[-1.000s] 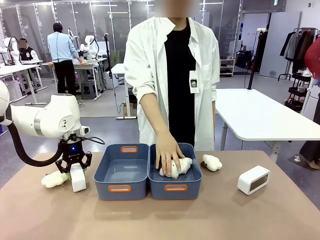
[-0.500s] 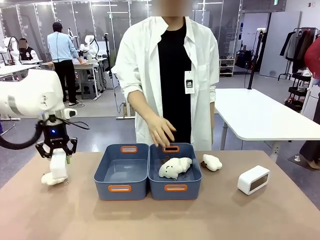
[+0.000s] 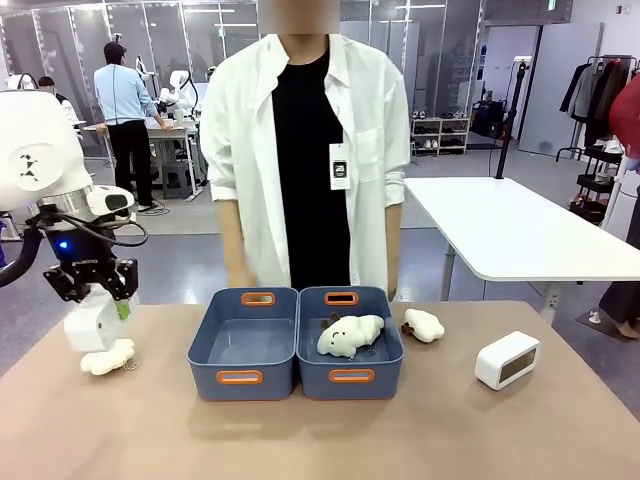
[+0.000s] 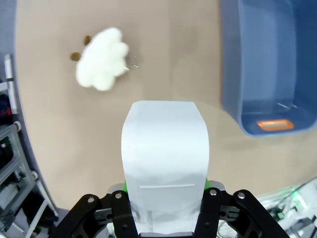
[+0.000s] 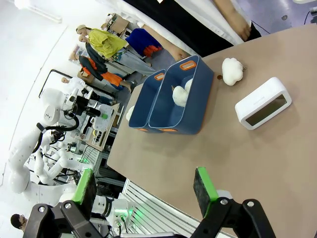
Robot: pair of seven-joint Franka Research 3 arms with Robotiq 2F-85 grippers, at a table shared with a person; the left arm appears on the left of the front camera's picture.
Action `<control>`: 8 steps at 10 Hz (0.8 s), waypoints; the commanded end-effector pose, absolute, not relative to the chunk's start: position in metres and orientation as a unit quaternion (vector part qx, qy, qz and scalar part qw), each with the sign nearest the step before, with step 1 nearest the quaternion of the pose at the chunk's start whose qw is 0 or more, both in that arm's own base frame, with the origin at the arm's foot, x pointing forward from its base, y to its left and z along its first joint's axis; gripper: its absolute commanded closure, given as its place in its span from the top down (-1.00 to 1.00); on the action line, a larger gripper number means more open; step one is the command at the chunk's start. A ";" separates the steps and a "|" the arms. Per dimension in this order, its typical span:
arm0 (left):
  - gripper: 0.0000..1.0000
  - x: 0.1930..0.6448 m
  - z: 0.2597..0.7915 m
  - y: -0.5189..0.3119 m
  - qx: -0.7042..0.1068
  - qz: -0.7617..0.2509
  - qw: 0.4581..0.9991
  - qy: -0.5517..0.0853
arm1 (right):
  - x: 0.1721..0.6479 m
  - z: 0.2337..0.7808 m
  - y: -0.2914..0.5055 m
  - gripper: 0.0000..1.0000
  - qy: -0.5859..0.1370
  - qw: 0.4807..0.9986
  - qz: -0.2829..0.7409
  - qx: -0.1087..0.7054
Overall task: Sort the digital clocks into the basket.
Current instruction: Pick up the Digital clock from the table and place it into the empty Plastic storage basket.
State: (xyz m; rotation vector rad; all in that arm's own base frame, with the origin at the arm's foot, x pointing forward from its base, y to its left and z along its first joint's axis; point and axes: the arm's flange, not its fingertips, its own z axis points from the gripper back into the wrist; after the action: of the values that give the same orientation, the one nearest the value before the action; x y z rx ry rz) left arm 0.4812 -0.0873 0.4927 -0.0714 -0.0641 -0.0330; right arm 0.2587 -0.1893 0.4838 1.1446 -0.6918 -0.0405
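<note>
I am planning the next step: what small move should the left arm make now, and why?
Probably carry the clock across to above the empty basket: the left gripper holds it clear of the table, and the other basket holds a plush.

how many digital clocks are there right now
2. One digital clock is gripped in the left claw, above the table's left end. The other clock stands on the table to the right of the two blue bins. None looks hidden.
</note>
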 end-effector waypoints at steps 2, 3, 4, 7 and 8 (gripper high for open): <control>0.00 0.457 0.500 -0.164 -0.083 -0.043 0.995 -0.032 | 0.258 0.485 -0.190 1.00 -0.324 0.783 -0.014 0.531; 0.00 0.459 0.500 -0.202 -0.057 -0.043 0.997 -0.033 | 0.258 0.485 -0.190 1.00 -0.324 0.783 -0.014 0.531; 0.00 0.461 0.503 -0.228 -0.048 -0.026 0.998 -0.035 | 0.258 0.485 -0.190 1.00 -0.324 0.783 -0.014 0.531; 0.00 0.508 0.505 -0.271 -0.025 0.001 0.999 -0.033 | 0.258 0.485 -0.190 1.00 -0.324 0.783 -0.014 0.531; 0.00 0.532 0.501 -0.282 -0.017 0.016 0.999 -0.027 | 0.258 0.485 -0.190 1.00 -0.324 0.783 -0.014 0.531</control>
State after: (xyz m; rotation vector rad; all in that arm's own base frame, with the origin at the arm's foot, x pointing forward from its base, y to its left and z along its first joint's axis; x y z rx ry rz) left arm 0.5007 -0.2684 0.4944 -0.0725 -0.0717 0.0046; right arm 0.2588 -0.1891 0.4837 1.1443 -0.6912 -0.0405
